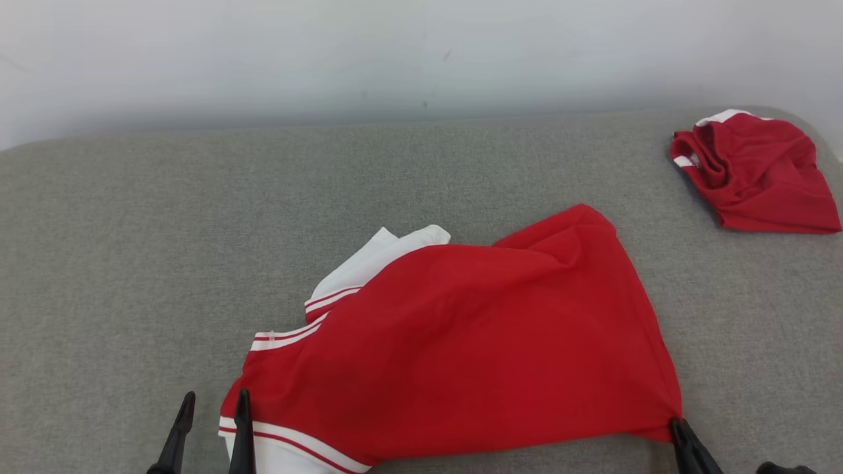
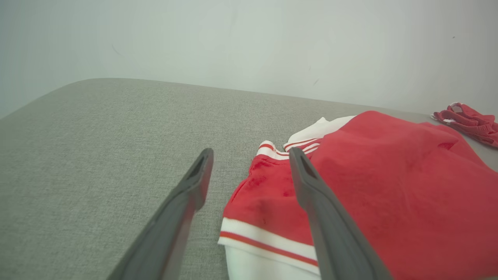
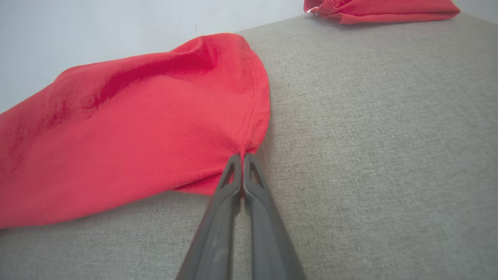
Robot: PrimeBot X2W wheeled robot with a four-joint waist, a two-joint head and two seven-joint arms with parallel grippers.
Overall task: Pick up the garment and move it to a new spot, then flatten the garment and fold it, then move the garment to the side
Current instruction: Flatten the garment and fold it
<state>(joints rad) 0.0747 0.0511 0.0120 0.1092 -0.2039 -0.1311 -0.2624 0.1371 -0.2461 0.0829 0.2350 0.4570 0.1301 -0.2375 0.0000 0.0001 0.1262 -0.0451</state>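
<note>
The garment (image 1: 461,342) is a red shirt with white, red-striped sleeve trim, spread over the near middle of the grey surface. Its near left sleeve (image 2: 268,221) lies between the fingers of my left gripper (image 1: 214,405) (image 2: 251,155), which stands open, one finger over the cloth and one over bare surface. My right gripper (image 1: 677,428) (image 3: 242,156) is shut on the hem corner of the garment (image 3: 136,128) at the near right, the cloth pinched into a pucker at its fingertips.
A second red garment (image 1: 757,172) (image 3: 373,8) (image 2: 467,121) lies bunched at the far right corner of the grey padded surface (image 1: 164,263). A pale wall (image 1: 395,52) runs behind the surface's far edge. Bare surface stretches to the left and far side.
</note>
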